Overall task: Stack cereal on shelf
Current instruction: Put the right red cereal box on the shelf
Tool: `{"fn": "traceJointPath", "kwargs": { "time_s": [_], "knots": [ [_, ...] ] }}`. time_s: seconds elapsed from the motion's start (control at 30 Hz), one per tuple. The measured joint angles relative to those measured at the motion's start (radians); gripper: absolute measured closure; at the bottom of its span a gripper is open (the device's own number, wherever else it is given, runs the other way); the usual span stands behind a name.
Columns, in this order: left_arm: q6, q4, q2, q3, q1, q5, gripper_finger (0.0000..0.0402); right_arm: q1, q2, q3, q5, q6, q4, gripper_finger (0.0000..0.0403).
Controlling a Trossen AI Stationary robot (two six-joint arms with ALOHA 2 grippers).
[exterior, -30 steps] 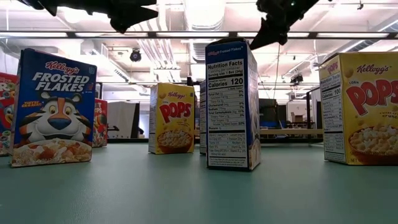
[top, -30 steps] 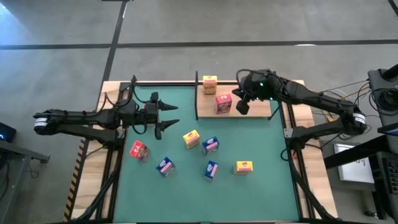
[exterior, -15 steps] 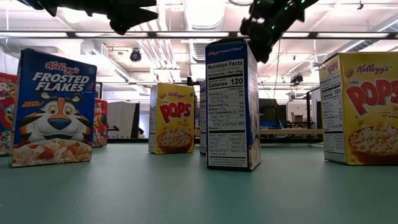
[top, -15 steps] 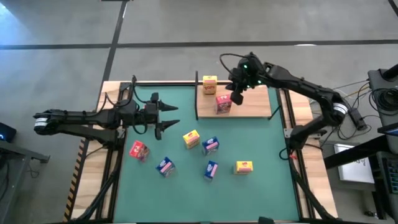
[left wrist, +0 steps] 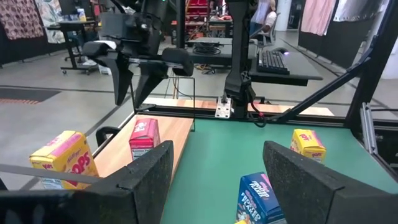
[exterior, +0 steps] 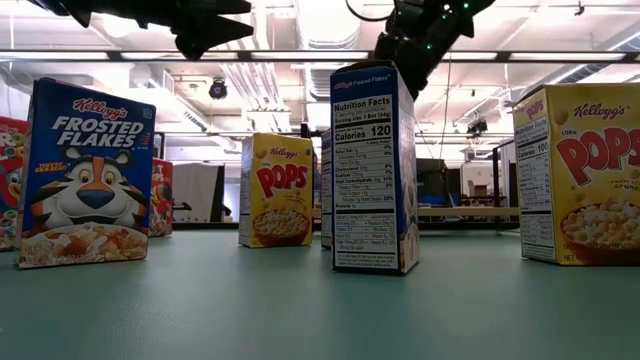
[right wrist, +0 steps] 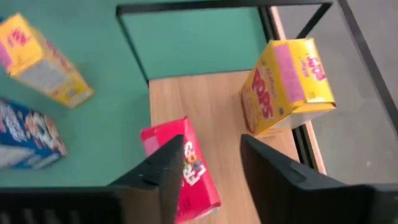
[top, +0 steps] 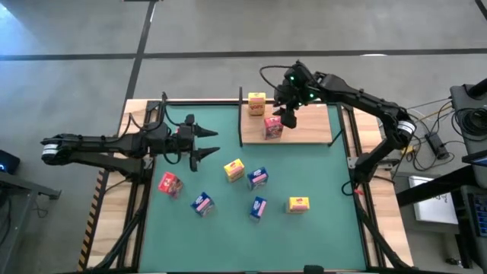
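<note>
Right gripper: hovering above shelf, fingers parted, nothing between them, red box just below fingertips.
Left gripper: waiting over green mat, fingers spread, empty.
Shelf: light-wood board at far edge of table; 1 red box and 1 yellow box upright on it, near each other, not touching.
Loose cereal: 6 boxes on mat, incl. red, yellow, blue.
Handling guess: tiny cardboard, likely very light, stiff but crushable, glossy so may slip, tips easily.
Grip guess: pinch the 2 broad faces near mid-height, light squeeze.
</note>
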Motion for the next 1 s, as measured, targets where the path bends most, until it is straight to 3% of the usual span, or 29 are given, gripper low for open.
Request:
{"fn": "traceJointPath", "kwargs": {
  "time_s": [0.17,0.37,0.6,0.77,1.0],
  "knots": [
    [-0.011,-0.002,0.0,-0.001,0.0,0.001,0.0169,0.01,0.004,-0.016,0.009,-0.013,-0.043,0.0196],
    [-0.013,-0.003,0.004,-0.006,0.0,0.001,0.0169,0.048,0.005,-0.025,0.126,-0.011,-0.059,0.0164],
    [-0.008,-0.002,0.008,-0.006,0.0,0.001,0.0169,0.115,0.012,-0.026,0.131,0.004,-0.059,0.0144],
    [-0.007,-0.002,0.008,-0.006,0.0,0.001,0.0169,0.138,0.037,-0.026,0.236,0.005,-0.059,0.0135],
    [-0.006,-0.002,0.008,-0.006,0.0,0.001,0.0169,0.137,0.071,-0.026,0.247,0.007,-0.06,0.0121]
  ]
}}
